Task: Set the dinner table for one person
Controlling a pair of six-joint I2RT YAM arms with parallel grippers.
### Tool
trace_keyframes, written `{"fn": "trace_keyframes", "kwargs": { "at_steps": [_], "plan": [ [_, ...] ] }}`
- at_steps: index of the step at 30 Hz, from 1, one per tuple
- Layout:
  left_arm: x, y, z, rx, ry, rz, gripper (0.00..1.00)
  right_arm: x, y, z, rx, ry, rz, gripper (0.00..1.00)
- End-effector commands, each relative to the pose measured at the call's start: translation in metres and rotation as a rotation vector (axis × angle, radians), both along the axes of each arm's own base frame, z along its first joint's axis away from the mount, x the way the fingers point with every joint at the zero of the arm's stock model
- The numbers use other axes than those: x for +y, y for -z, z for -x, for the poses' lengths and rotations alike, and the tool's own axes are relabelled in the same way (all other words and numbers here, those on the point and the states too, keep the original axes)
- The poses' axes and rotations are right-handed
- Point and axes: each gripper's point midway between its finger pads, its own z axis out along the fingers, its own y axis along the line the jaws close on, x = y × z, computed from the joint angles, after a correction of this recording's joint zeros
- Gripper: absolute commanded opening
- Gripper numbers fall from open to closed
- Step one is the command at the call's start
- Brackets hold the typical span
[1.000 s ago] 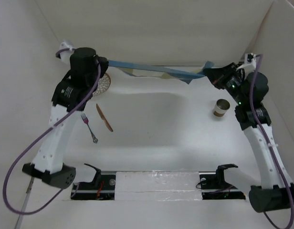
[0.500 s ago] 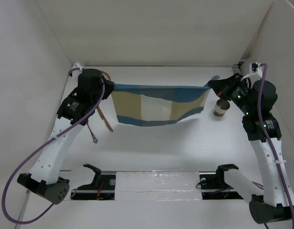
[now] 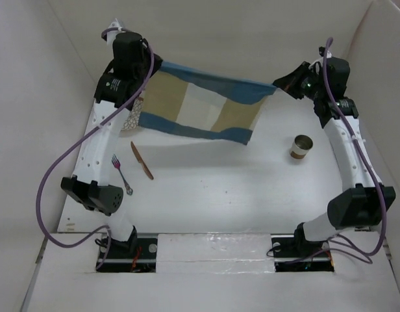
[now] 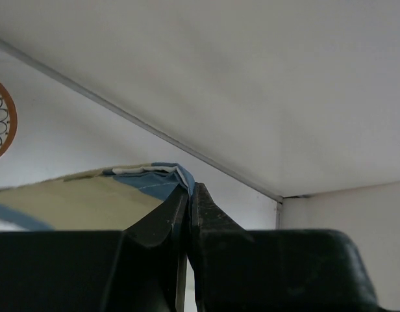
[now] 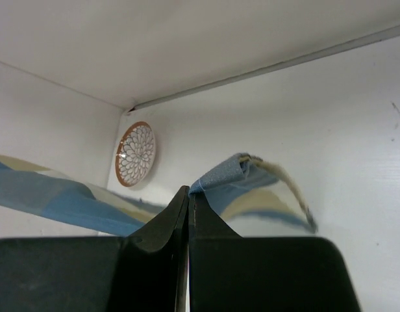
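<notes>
Blue-and-tan placemat [image 3: 199, 107] stretched aloft, left claw [image 4: 189, 190] and right claw [image 5: 189, 193] each clamping 1 corner, fork [image 3: 121, 174], knife [image 3: 141, 160], cup [image 3: 301, 147] only overhead

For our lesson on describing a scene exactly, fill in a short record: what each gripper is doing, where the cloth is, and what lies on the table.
left gripper: shut on one corner of the placemat
right gripper: shut on another corner
placemat: stretched between the arms, held up above the table
left side of table: plate, knife, fork
right side of table: cup
</notes>
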Motion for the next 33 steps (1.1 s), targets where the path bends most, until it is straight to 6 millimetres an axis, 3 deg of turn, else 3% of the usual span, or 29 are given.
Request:
{"fn": "trace_keyframes", "kwargs": {
  "at_steps": [1,3,4,5,6,7,8,9,10,11,13,14,16,17,18,19,20,21,22,23,24,26,27,30,32,33],
  "plan": [
    [-0.001,-0.033,-0.002,-0.119,0.057,-0.054,0.00,-0.002,-0.065,-0.001,-0.215,-0.032,0.031,0.00],
    [-0.001,-0.034,0.002,-0.155,0.072,-0.066,0.00,0.001,-0.063,0.000,-0.232,-0.050,0.037,0.00],
    [-0.007,-0.015,-0.005,-0.158,0.094,-0.061,0.00,0.001,-0.062,0.001,-0.240,-0.050,0.038,0.00],
    [-0.008,-0.007,-0.004,-0.169,0.105,-0.067,0.00,0.002,-0.065,0.002,-0.270,-0.060,0.037,0.00],
    [-0.007,-0.012,0.007,-0.208,0.113,-0.056,0.00,0.004,-0.061,0.004,-0.269,-0.069,0.035,0.00],
    [-0.010,-0.017,0.009,-0.268,0.127,-0.039,0.00,0.003,-0.044,0.006,-0.238,-0.071,0.043,0.00],
    [-0.012,0.027,0.008,-0.200,0.144,-0.053,0.00,0.003,-0.033,0.004,-0.225,-0.073,0.055,0.00],
    [-0.012,0.027,0.019,-0.220,0.153,-0.031,0.00,0.007,-0.025,0.009,-0.208,-0.083,0.053,0.00],
    [-0.013,0.039,0.022,-0.213,0.163,-0.018,0.00,0.006,0.003,0.013,-0.156,-0.087,0.064,0.00],
    [-0.015,0.072,0.023,-0.182,0.174,-0.024,0.00,0.010,0.019,0.017,-0.123,-0.088,0.065,0.00],
    [-0.021,0.092,0.034,-0.169,0.201,0.004,0.00,0.010,0.048,0.024,-0.081,-0.070,0.072,0.00],
    [-0.023,0.121,0.037,-0.129,0.211,0.007,0.00,0.013,0.078,0.036,-0.029,-0.073,0.075,0.00],
    [-0.031,0.143,0.049,-0.095,0.237,0.001,0.00,0.004,0.104,0.049,0.021,-0.022,0.081,0.11],
    [-0.036,0.152,0.056,-0.077,0.263,0.001,0.12,0.003,0.119,0.067,0.041,-0.022,0.082,0.21],
    [-0.041,0.180,0.068,-0.015,0.303,0.027,0.23,0.001,0.122,0.076,0.037,-0.011,0.085,0.44],
    [-0.042,0.189,0.077,0.000,0.318,0.044,0.35,0.000,0.121,0.085,0.027,0.008,0.078,0.56],
    [-0.040,0.184,0.091,-0.019,0.334,0.063,0.51,0.000,0.118,0.096,0.006,0.009,0.077,0.74],
    [-0.039,0.187,0.101,-0.019,0.345,0.076,0.88,-0.003,0.103,0.116,-0.058,0.025,0.064,1.00],
    [-0.036,0.206,0.116,0.028,0.352,0.079,1.00,-0.003,0.095,0.126,-0.083,0.026,0.062,1.00],
    [-0.032,0.186,0.133,-0.025,0.363,0.091,1.00,-0.009,0.087,0.134,-0.102,0.058,0.067,1.00],
    [-0.028,0.181,0.143,-0.039,0.363,0.093,1.00,-0.012,0.065,0.148,-0.164,0.074,0.064,1.00],
    [-0.011,0.175,0.156,-0.054,0.300,0.081,1.00,-0.012,0.058,0.158,-0.172,0.071,0.078,1.00],
    [-0.003,0.159,0.164,-0.097,0.278,0.070,1.00,-0.013,0.055,0.159,-0.178,0.070,0.089,1.00],
    [0.003,0.148,0.162,-0.100,0.251,0.036,1.00,-0.007,0.063,0.143,-0.162,0.040,0.122,1.00],
    [-0.002,0.145,0.151,-0.093,0.264,0.021,1.00,0.002,0.092,0.119,-0.073,-0.003,0.166,1.00],
    [-0.007,0.165,0.137,-0.029,0.268,-0.007,1.00,0.001,0.103,0.107,-0.039,0.001,0.195,1.00]
  ]
}}
